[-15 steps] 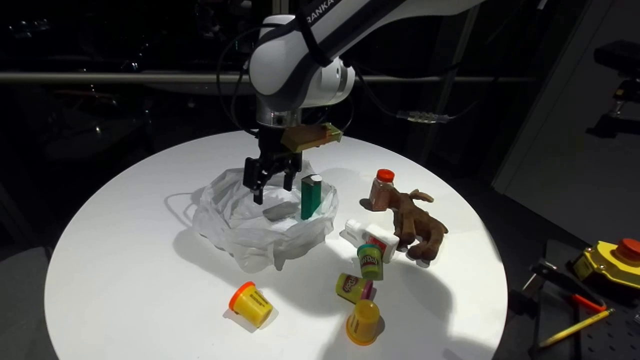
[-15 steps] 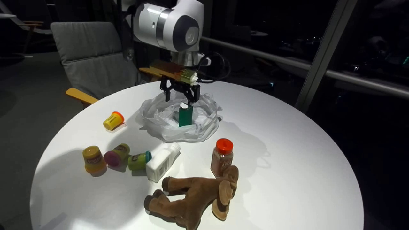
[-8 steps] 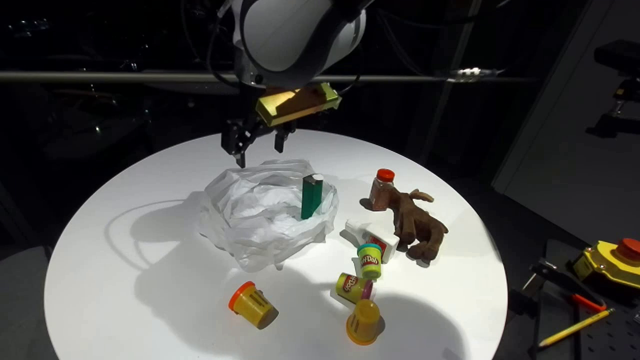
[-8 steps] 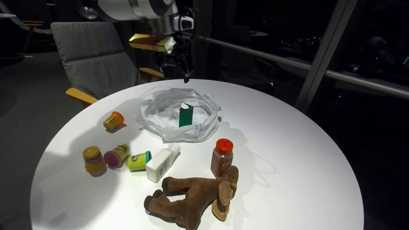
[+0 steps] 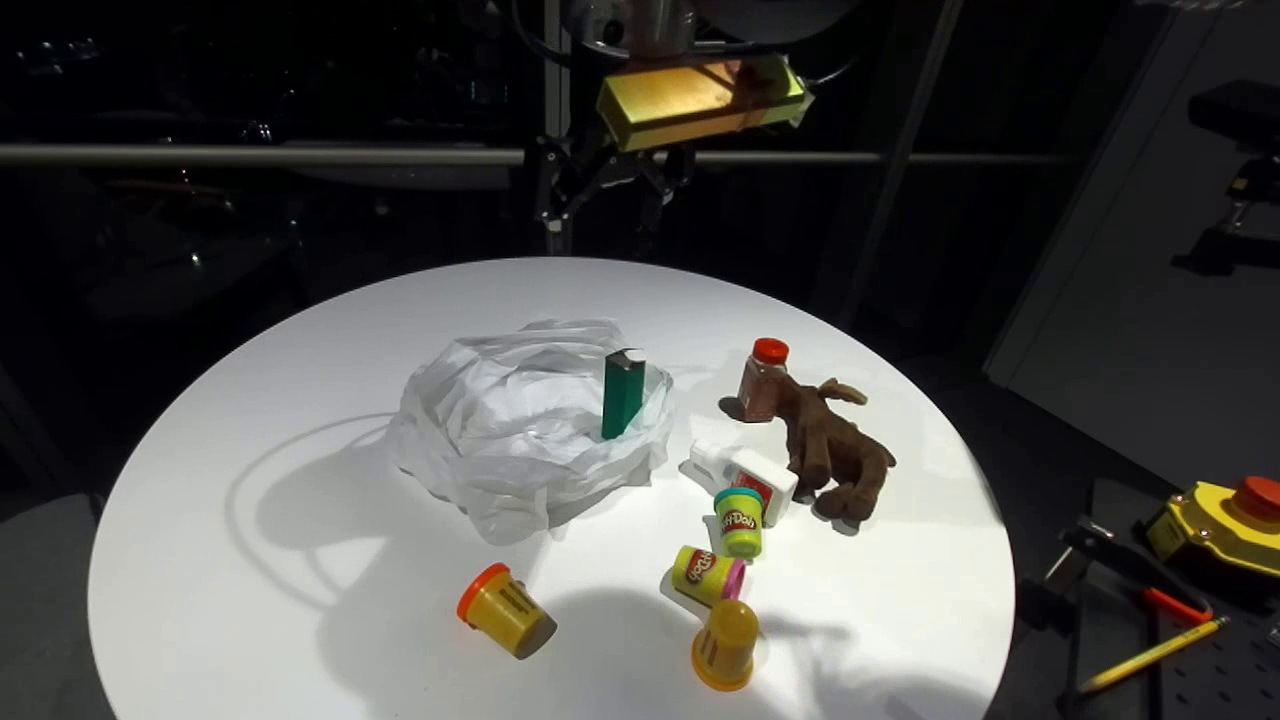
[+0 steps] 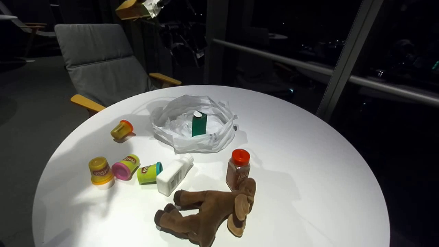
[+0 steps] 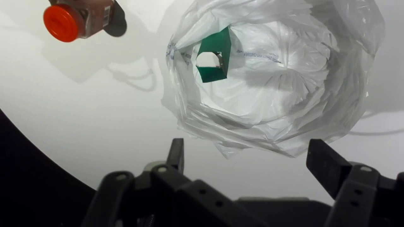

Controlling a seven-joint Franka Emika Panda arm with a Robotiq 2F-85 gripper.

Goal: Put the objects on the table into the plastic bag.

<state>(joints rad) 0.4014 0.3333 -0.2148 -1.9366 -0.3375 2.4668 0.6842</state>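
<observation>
On the round white table [image 6: 308,137] the crumpled white plastic bag [image 5: 470,440] lies with its mouth spread upward. A green box-shaped bottle [image 5: 624,395] with a white top stands upright inside it. Outside the bag are a red-capped bottle [image 6: 238,169], a brown plush animal [image 6: 212,209], a white bottle [image 6: 174,175] on its side and several Play-Doh cups, among them a yellow one with an orange lid [image 5: 505,610]. High above the table's far part, my gripper [image 7: 246,142] is open and holds nothing; in the wrist view its fingers frame the bag's near edge.
Two green Play-Doh cups [image 5: 740,522] and a yellow-orange cup [image 5: 727,645] sit close together by the white bottle. A grey chair [image 6: 99,65] stands beyond the table. A yellow box with a red button [image 5: 1225,525] is off the table beside several tools.
My gripper has lifted from inside the bag's mouth to well above the table, swinging back and clear of it. The jaws have stayed open, and the objects have kept their places.
</observation>
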